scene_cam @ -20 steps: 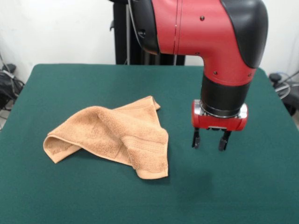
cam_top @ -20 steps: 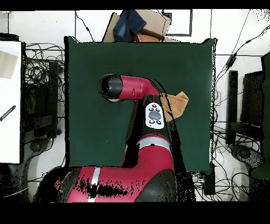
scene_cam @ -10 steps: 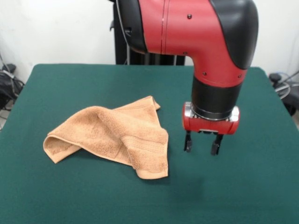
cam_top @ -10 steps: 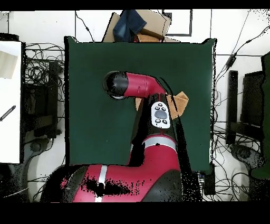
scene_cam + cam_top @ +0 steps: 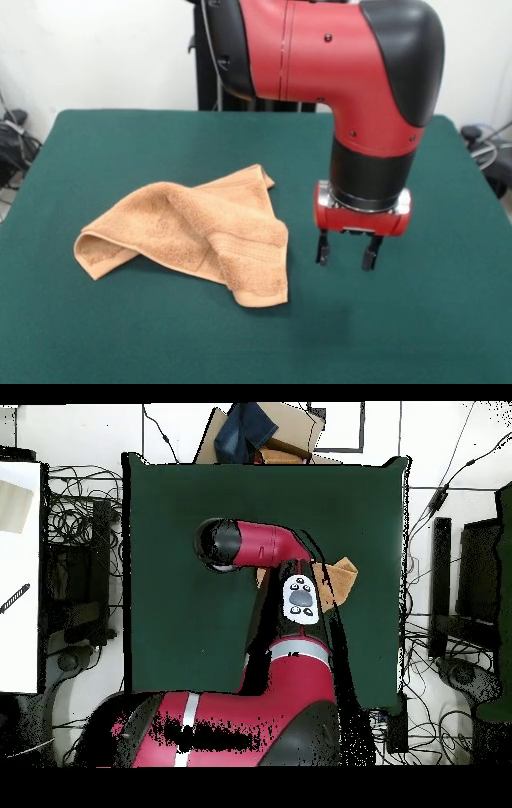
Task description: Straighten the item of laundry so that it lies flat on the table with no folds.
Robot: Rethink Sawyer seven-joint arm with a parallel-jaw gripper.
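Towel [image 5: 192,232] largely arm-hidden overhead

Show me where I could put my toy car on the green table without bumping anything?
Lots of room. The table is bare along the whole front edge, and behind the towel up to the back edge. The patch on the side of the claw away from the towel is free too. The tight spot is the narrow strip between towel and open claw.

Towel [image 5: 192,232] on table [image 5: 120,336] left of centre, end effector [image 5: 346,253] just beside its right edge
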